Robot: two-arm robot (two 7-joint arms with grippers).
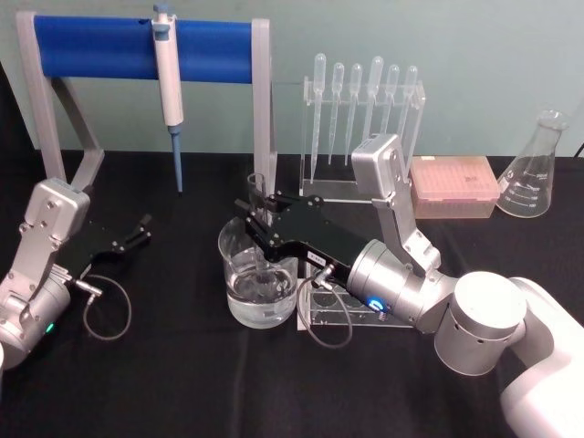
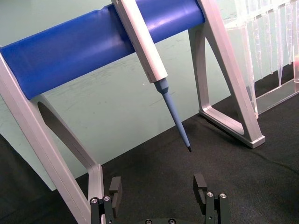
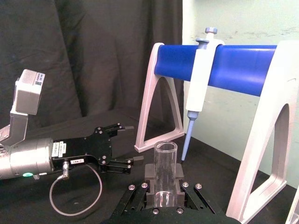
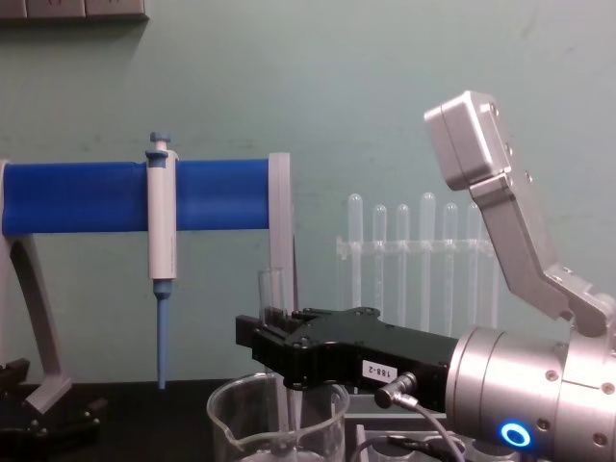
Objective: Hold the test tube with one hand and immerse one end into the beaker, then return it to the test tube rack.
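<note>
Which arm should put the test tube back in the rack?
Right. The right end effector grips the test tube at the beaker, next to the rack. The left end effector sits open, aside.

Clear glass test tube point(image 1: 256, 190) against the matte black flat-jawed right gripper point(image 1: 260, 212). Its silver cylindrical wrist point(image 1: 392, 283) is ringed by a glowing blue light point(image 1: 375, 304) and the gripper's black body is tagged with a small white label point(image 4: 378, 370) printed in black. The wide clear glass beaker point(image 1: 239, 265) shows colourless over a plain black tablecloth point(image 1: 182, 383). A bright blue bar point(image 1: 109, 46) on pale grey metal legs point(image 1: 44, 109) carries a white pipettor point(image 1: 168, 82) with a blue tip. Also pictured: a pink plastic tip box point(image 1: 453, 187) and a pale green wall point(image 1: 456, 36).
</note>
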